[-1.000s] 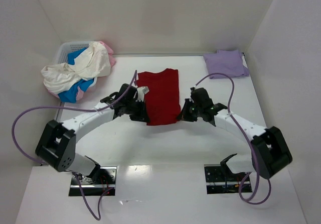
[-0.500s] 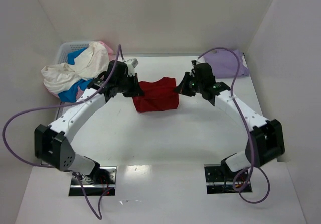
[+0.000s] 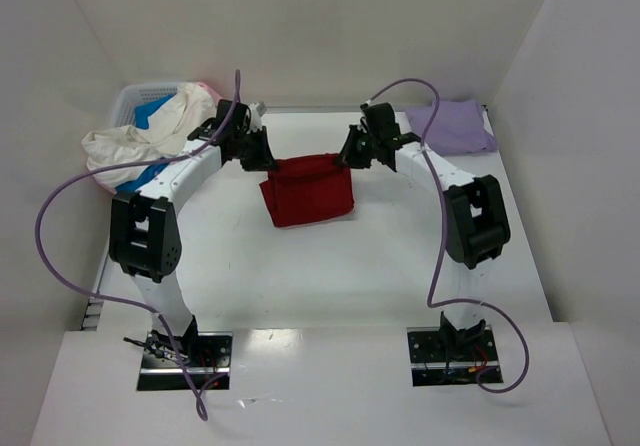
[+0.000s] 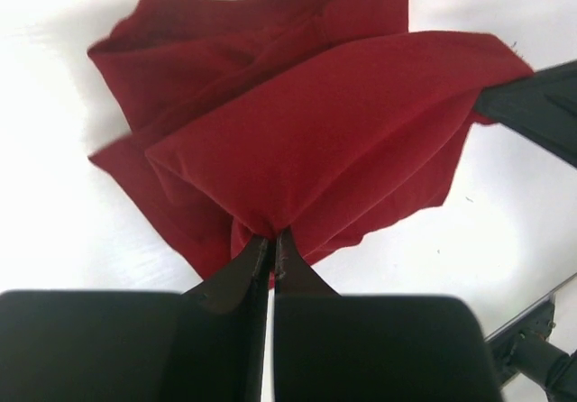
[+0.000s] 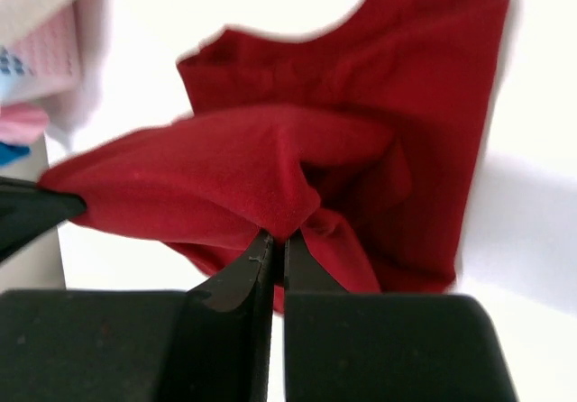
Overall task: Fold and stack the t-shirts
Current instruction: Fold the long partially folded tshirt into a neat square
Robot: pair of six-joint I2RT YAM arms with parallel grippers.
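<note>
Dark red soft cloth t-shirt (image 3: pixel 305 194) is held doubled over at mid-worktop (image 3: pixel 330 266), long axis left to right, raised edge toward the far wall. Its left corner is clamped by the left claw (image 3: pixel 270 162), its right corner by the right claw (image 3: pixel 345 158).

We find the middle shirt (image 3: pixel 305 194) on the table (image 3: pixel 330 276), in its far half, between the two arms. The left gripper (image 3: pixel 270 162) sits at the shirt's far left corner and the right gripper (image 3: pixel 344 160) at its far right corner. Each is pinched onto the cloth, and the edge between them is lifted above the part that lies flat. In the table's far right corner we see a folded shirt (image 3: pixel 452 126). At the far left stands a basket (image 3: pixel 135 96), with a heap of shirts (image 3: pixel 150 144) in it, spilling over its near side.
</note>
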